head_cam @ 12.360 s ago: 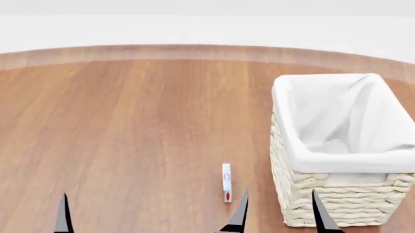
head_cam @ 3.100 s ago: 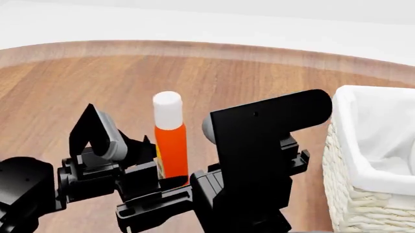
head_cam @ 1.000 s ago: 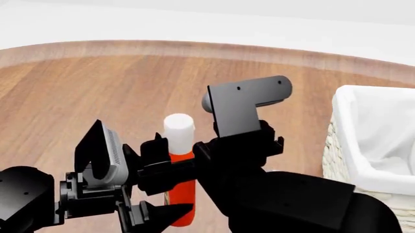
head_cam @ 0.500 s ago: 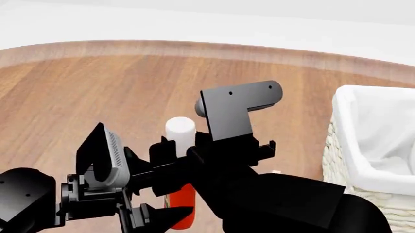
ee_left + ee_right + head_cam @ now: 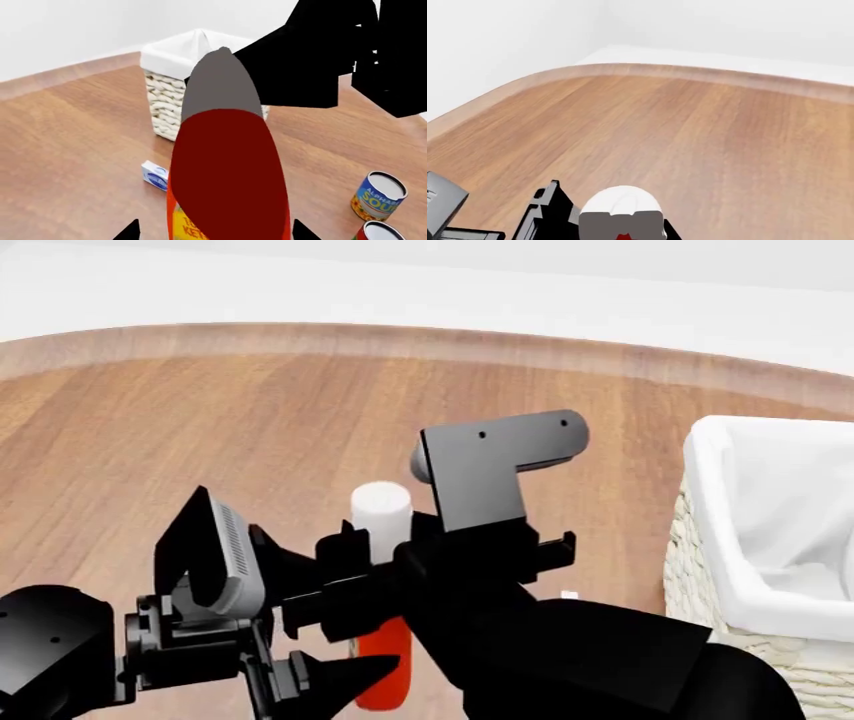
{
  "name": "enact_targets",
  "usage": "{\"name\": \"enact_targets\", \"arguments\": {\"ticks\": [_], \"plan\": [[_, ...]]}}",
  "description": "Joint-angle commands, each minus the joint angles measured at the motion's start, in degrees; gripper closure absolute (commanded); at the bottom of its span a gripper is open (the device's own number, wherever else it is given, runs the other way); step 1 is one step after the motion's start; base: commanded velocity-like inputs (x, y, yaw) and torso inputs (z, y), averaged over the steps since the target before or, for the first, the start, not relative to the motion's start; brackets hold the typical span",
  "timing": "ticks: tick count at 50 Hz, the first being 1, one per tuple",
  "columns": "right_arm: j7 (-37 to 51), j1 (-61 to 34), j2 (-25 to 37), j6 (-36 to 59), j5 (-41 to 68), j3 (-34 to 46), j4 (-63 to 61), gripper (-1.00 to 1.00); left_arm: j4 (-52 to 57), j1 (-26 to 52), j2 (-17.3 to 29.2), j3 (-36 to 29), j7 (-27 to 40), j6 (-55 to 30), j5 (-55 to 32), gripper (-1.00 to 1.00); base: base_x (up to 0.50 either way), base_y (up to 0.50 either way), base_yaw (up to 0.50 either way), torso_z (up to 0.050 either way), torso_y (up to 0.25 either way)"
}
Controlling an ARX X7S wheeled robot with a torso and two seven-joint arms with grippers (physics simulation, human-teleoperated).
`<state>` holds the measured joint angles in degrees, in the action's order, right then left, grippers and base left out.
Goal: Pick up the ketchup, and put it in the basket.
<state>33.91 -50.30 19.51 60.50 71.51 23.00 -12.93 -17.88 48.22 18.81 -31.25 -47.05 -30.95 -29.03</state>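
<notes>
One ketchup [image 5: 378, 645] bottle, one basket [image 5: 747, 570], two cans [image 5: 377, 196] beyond the left gripper [image 5: 300, 680] in its wrist view, one small white-and-blue box [image 5: 155, 175], and two grippers.

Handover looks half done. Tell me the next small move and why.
Probably close the right gripper on the ketchup high up: that gripper sits at the bottle, the left gripper seems to hold it lower down, and the basket stands on the right arm's side.
</notes>
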Motion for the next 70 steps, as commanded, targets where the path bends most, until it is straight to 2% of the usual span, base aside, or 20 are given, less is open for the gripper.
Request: {"name": "enact_targets", "arguments": {"ticks": [1,9,20,26,32,36,39,41,42,43,44,48,51,52,53,55,59,61,67,70], "plan": [[-2.11,-0.31,0.48,-2.18,-3.46,0.45,0.18,1.00,0.39,-0.35,0.13,0.42,0.60,0.22,-0.35,-1.00,0.00,0.00,0.00,0.000,0.000],[-5.55,-0.67,1.56,-5.61,-7.86,1.40,3.12,1.00,0.35,-0.53,0.54,0.02,0.30,0.54,-0.18,-1.00,0.00,0.00,0.00,0.000,0.000],[-5.08,-1.15,3.62,-6.32,-8.56,0.09,3.95,1.00,-0.89,-0.50,0.35,0.09,0.74,1.30,0.05,-1.00,0.00,0.00,0.00,0.000,0.001],[-4.66,-1.84,4.95,-6.93,-9.75,-0.47,4.51,1.00,-4.81,-1.28,-1.68,3.01,5.71,4.13,0.47,-1.00,0.00,0.00,0.00,0.000,0.000],[-4.99,-2.79,6.81,-7.13,-10.75,-0.88,5.24,1.00,-3.13,-5.13,-1.56,6.53,10.05,5.80,-1.07,-1.00,0.00,0.00,0.00,0.000,0.000],[-4.58,-2.86,7.77,-8.08,-10.67,-2.52,5.32,1.00,-3.60,-6.65,-2.56,9.63,16.73,7.82,-0.33,-1.00,0.00,0.00,0.00,0.000,0.000],[-3.77,-2.85,8.84,-8.27,-11.34,-2.80,4.16,1.00,-6.67,-6.93,-4.04,10.58,23.02,12.01,3.42,-1.00,0.00,0.00,0.00,0.000,0.000],[-3.54,-3.04,9.23,-8.12,-11.49,-2.81,3.94,1.00,-5.74,-7.68,-4.03,11.59,23.43,11.87,2.27,-1.00,0.00,0.00,0.00,0.000,0.000],[-3.15,-3.38,9.65,-7.86,-11.76,-2.78,3.59,1.00,-7.23,-8.24,-4.75,11.69,27.13,15.72,5.34,-1.00,0.00,0.00,0.00,0.000,0.000],[-3.08,-3.55,9.83,-7.74,-11.85,-2.71,3.41,1.00,-6.79,-8.29,-4.67,12.39,26.15,13.65,3.26,-1.00,0.00,0.00,0.00,0.000,0.000],[-2.73,-3.93,10.18,-7.46,-11.93,-2.78,3.10,1.00,-6.21,-9.54,-4.97,13.04,30.38,16.86,5.75,-1.00,0.00,0.00,0.00,0.000,0.000],[-2.42,-4.50,10.67,-7.12,-11.88,-2.95,2.82,1.00,-2.90,-11.78,-4.91,15.43,34.69,15.23,4.41,-1.00,0.00,0.00,0.00,0.000,0.003],[-2.55,-5.50,11.19,-6.87,-13.14,-2.06,3.06,1.00,-1.99,-14.11,-4.56,14.73,39.98,18.43,9.26,-1.00,0.00,0.00,0.00,0.000,0.000],[-2.62,-6.07,11.25,-6.81,-13.10,-2.25,3.43,1.00,-2.62,-15.56,-4.27,12.79,45.40,25.28,16.68,-1.00,0.00,0.00,0.00,0.000,0.000],[-2.69,-6.29,11.21,-6.93,-12.91,-2.55,3.63,1.00,-0.19,-16.88,-3.87,13.57,42.61,24.36,13.21,-1.00,0.00,0.00,0.00,0.000,0.000],[-2.74,-7.64,11.37,-7.31,-13.37,-3.05,4.53,1.00,3.86,-19.13,-3.42,14.44,45.19,22.21,12.86,-1.00,0.00,0.00,0.00,0.005,0.000],[-2.62,-10.83,11.93,-6.61,-13.68,-3.59,6.04,1.00,7.68,-21.98,-2.72,13.84,49.30,23.44,16.38,-1.00,0.00,0.00,0.00,0.000,0.000],[-2.42,-11.84,12.25,-6.23,-13.63,-3.82,6.09,1.00,9.25,-22.46,-2.60,14.40,49.35,21.27,14.91,-1.00,0.00,0.00,0.00,0.000,0.000],[-3.03,-17.98,13.62,-4.99,-15.08,-3.75,8.54,1.00,12.29,-26.00,-1.97,14.93,51.28,24.57,16.09,-1.00,0.00,0.00,0.00,0.000,0.000],[-3.96,-20.37,14.29,-4.79,-15.95,-3.47,10.19,1.00,13.34,-27.52,-1.86,16.26,51.73,23.64,14.16,-1.00,0.00,0.00,0.00,0.000,0.003]]}}
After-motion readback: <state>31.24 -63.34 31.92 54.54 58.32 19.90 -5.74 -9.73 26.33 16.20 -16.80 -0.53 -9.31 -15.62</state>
